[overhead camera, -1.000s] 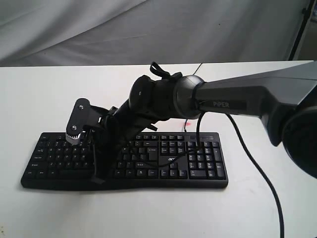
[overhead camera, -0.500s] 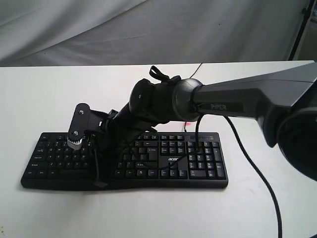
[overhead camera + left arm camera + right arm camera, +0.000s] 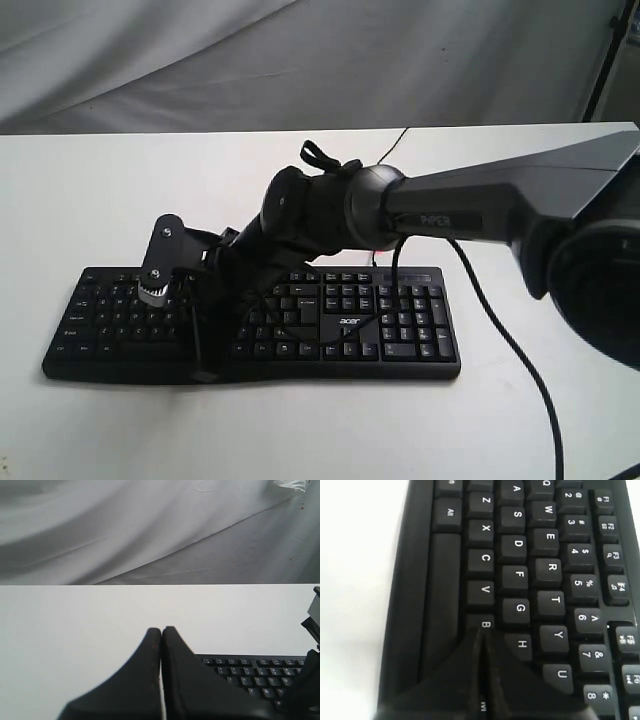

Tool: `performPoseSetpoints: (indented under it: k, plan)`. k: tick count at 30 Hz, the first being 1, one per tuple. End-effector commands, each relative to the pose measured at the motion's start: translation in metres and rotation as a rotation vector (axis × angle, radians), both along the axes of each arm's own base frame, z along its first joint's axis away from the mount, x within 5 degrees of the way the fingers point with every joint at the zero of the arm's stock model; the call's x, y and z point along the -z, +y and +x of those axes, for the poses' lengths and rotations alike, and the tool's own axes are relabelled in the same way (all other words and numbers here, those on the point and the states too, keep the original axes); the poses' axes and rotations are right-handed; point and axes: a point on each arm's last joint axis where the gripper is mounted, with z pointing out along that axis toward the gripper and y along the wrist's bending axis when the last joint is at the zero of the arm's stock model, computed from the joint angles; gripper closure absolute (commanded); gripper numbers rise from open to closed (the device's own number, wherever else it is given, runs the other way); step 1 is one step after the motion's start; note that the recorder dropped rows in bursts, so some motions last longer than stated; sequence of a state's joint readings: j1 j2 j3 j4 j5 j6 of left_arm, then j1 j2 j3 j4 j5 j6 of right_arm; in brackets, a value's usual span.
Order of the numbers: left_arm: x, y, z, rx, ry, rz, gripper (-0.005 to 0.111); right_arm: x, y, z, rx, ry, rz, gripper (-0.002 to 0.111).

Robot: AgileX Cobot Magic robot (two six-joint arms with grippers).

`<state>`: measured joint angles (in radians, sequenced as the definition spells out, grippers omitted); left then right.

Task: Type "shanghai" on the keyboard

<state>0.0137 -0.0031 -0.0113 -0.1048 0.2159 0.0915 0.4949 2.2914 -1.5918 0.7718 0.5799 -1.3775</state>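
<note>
The black keyboard (image 3: 400, 330) lies flat on the white table (image 3: 90, 190). My right gripper (image 3: 201, 372) reaches across from the right and stands over the keyboard's left half, fingers shut and pointing down at its front rows. Up close, in the right wrist view, the shut tips of the right gripper (image 3: 481, 631) sit at the B key (image 3: 486, 624), beside H (image 3: 522, 643); whether they touch a key I cannot tell. The keyboard (image 3: 520, 575) fills that view. My left gripper (image 3: 161, 629) is shut and empty above bare table, left of the keyboard (image 3: 250, 672); it is absent from the exterior view.
A black arm cable (image 3: 500, 340) hangs from the right arm over the number pad and trails toward the table's front. The keyboard's thin cable (image 3: 395, 140) runs toward the back. Grey cloth (image 3: 300, 60) hangs behind the table.
The right arm has sunk a little, bringing its shut fingers lower toward the keyboard's left half and slightly to the right.
</note>
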Motion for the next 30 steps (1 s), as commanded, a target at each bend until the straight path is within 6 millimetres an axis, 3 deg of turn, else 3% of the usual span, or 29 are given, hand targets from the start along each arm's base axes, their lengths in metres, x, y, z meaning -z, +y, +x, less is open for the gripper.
performPoseSetpoints:
  k: [1,11,30]
  plan:
    - [0.000,0.000,0.000,0.004,0.001,-0.005,0.106,0.008,-0.003,0.001,-0.003,0.007,-0.015,0.108]
    - [0.000,0.000,0.000,0.004,0.001,-0.005,0.106,-0.022,-0.002,0.003,0.000,-0.064,0.013,0.108]
    - [0.000,0.000,0.000,0.004,0.001,-0.005,0.106,-0.026,0.006,0.004,0.030,-0.120,0.024,0.108]
